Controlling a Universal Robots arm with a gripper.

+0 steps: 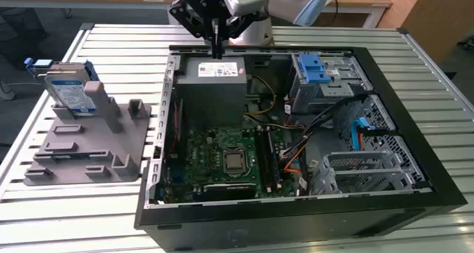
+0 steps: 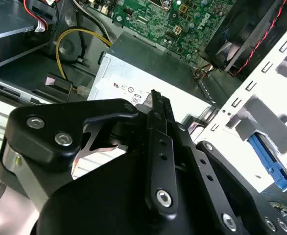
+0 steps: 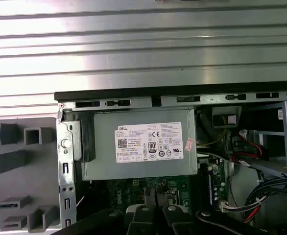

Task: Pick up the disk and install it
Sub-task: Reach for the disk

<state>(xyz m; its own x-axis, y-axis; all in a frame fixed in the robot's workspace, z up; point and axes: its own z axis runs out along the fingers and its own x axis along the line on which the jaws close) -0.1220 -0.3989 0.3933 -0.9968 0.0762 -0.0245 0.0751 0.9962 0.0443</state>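
The disk (image 1: 70, 92), a silver drive with a white-and-blue label and a blue frame, stands on edge in the grey fixture (image 1: 89, 147) at the exterior view's left, outside the computer case. My gripper (image 1: 216, 54) hangs over the case's far rim, just above the grey power-supply box (image 1: 216, 89), well to the right of the disk. Its fingers (image 3: 151, 201) are pressed together with nothing between them, and they are seen shut in both wrist views. The fingertips (image 2: 155, 96) point towards the power supply's white sticker.
The open black case (image 1: 414, 153) holds the motherboard (image 1: 231, 157), loose cables (image 1: 326, 120), a drive bay with a blue latch (image 1: 314, 70) and a metal cage (image 1: 370, 172). All of it rests on a slatted metal table (image 1: 89, 219). The fixture has several upright posts.
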